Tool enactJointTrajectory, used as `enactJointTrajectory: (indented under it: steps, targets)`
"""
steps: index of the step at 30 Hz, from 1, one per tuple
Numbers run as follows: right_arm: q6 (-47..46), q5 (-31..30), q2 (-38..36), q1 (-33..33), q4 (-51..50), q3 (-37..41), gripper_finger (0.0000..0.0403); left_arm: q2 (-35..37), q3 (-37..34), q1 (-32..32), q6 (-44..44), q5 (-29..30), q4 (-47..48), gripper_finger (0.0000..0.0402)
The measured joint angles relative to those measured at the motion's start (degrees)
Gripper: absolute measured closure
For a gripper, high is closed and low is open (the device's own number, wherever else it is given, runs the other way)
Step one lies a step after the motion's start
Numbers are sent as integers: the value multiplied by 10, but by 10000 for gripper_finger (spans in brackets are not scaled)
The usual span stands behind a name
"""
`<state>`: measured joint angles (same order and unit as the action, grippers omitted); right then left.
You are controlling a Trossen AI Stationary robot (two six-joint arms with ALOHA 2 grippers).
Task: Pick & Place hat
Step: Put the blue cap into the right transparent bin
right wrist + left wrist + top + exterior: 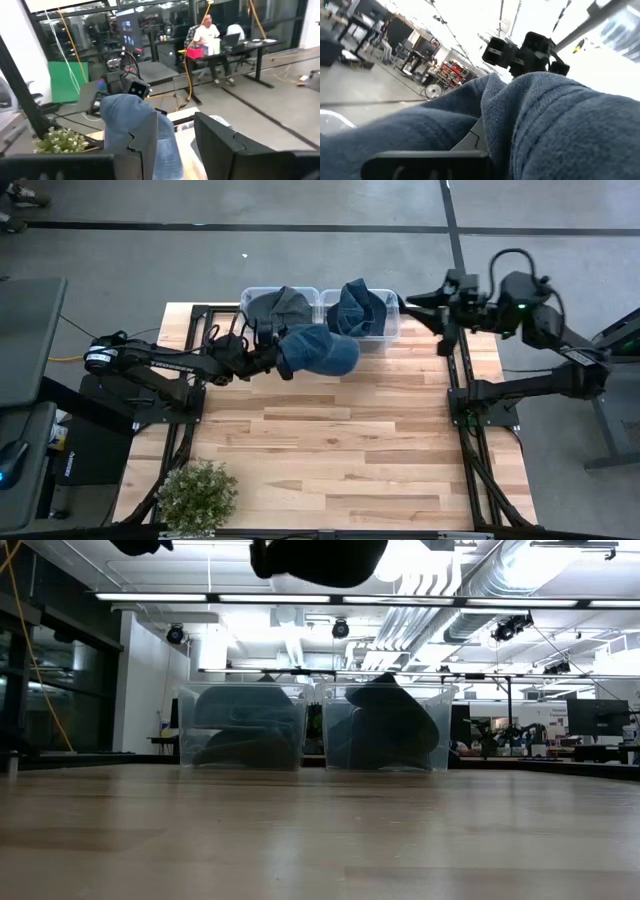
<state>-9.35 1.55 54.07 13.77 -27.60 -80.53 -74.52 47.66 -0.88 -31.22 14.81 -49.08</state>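
A blue denim hat [322, 350] hangs in the air just in front of two clear bins at the table's far edge; in the low view the hat [318, 558] sits at the top of the picture, well above the wood. My left gripper [272, 362] reaches in from the table's left and is shut on the hat's left side. The left bin [278, 308] holds a grey-blue hat, and the right bin [362, 310] holds another blue hat. My right gripper [408, 300] waits open beside the right bin's right end, and its own view shows it [182, 150] open too. My left gripper holds the denim hat by its left edge [290, 358], coming at it about level from the table's left. In its wrist view the denim [520, 130] folds over one dark finger [420, 162] and hides the place of contact. The hat is lifted clear of the table.
A small potted plant [197, 495] stands at the table's near left corner. The two bins [240, 725] [385, 725] line the far edge, with bare wood [340, 440] in front of them. A person [206, 30] sits at a desk far behind the table.
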Motion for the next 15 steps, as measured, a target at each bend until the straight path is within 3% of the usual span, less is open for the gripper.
enactJointTrajectory:
  steps: [7,15]
  targets:
    - [30,-1,-37,24,-72,0,279,0,11,-54,-125,-51,25,402]
    - [160,-49,-27,27,-175,0,279,-15,112,-123,-238,-115,195,401]
